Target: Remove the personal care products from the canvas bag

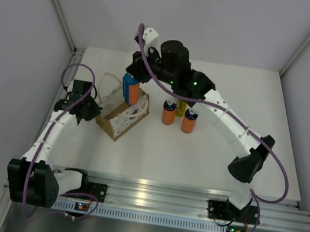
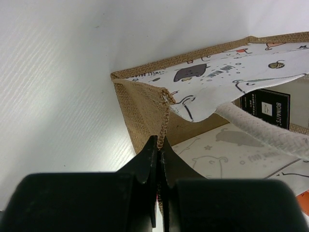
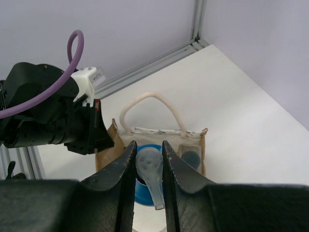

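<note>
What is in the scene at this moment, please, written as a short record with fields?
left gripper: shut on the canvas bag, pinching a corner of its rim
right gripper: shut on the pale cap of an orange-and-blue bottle, held over the bag's opening
on the table: two more orange-and-blue bottles and a yellow bottle, upright, to the right of the bag
inside the bag: flat whitish bottle with a dark round cap
</note>
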Controlling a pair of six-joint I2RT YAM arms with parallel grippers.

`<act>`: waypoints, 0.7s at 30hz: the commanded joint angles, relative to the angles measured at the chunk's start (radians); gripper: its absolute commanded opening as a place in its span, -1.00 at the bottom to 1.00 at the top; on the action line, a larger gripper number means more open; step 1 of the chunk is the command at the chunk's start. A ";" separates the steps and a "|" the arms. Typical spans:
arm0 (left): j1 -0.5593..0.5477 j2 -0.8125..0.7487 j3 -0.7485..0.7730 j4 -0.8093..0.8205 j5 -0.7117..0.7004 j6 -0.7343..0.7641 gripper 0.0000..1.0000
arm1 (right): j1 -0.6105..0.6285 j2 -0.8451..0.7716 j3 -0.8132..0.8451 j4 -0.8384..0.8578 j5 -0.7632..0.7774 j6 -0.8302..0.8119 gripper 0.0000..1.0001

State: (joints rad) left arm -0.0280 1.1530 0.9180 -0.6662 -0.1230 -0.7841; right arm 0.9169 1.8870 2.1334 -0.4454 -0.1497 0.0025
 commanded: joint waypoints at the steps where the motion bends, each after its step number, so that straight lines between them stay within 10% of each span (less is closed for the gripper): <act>1: 0.002 -0.030 -0.021 -0.042 0.023 -0.006 -1.00 | -0.033 -0.144 0.046 0.071 0.039 0.021 -1.00; 21: 0.002 -0.010 0.001 -0.042 0.051 0.013 -1.00 | -0.070 -0.492 -0.495 0.194 0.139 -0.033 -1.00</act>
State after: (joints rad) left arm -0.0280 1.1374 0.9096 -0.6693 -0.1081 -0.7856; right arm 0.8608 1.5005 1.7069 -0.4313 -0.0193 -0.0093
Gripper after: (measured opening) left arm 0.023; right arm 0.220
